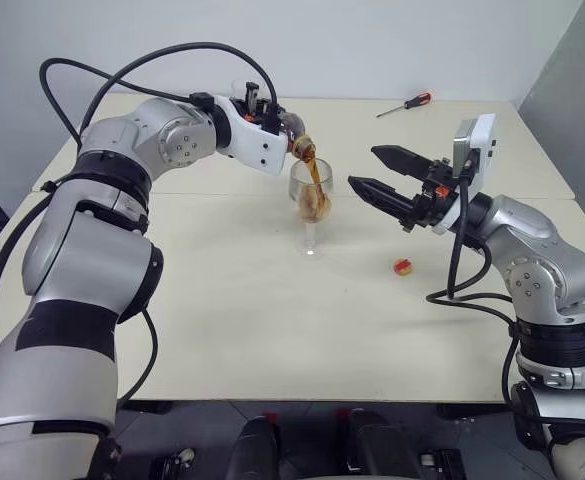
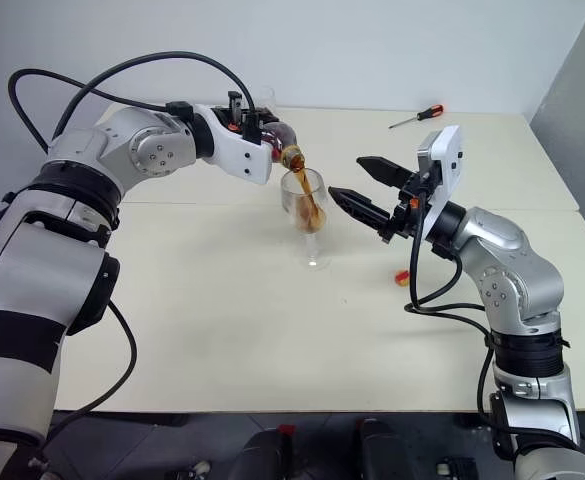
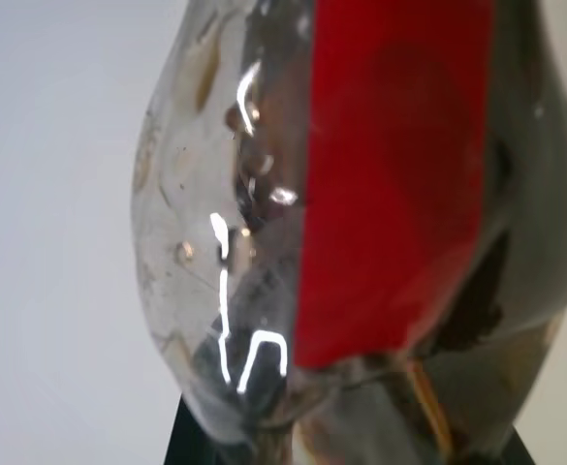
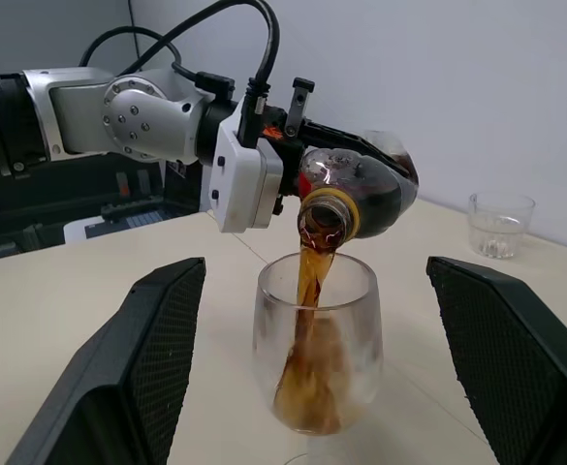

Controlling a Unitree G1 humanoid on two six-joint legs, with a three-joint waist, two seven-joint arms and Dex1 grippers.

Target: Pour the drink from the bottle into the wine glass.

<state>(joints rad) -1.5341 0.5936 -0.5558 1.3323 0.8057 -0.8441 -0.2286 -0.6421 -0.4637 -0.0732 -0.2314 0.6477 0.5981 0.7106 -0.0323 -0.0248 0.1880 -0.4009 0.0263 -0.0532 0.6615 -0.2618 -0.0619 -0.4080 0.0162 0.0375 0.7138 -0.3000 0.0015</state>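
My left gripper (image 1: pixel 268 118) is shut on the bottle (image 1: pixel 290 130), a small clear plastic one with a red label, tipped mouth-down over the wine glass (image 1: pixel 311 203). A dark brown stream of the drink (image 4: pixel 312 276) runs from the bottle's mouth into the bowl, where it foams. The glass stands upright on its stem near the middle of the table (image 1: pixel 272 330). My right gripper (image 1: pixel 363 166) hovers open just right of the glass at bowl height, with one finger (image 4: pixel 157 349) on either side of the bowl in the right wrist view, touching nothing.
A small red and yellow cap (image 1: pixel 403 266) lies on the table right of the glass's foot. A red-handled screwdriver (image 1: pixel 405 104) rests at the far right edge. A short clear tumbler (image 4: pixel 499 223) stands near the back wall.
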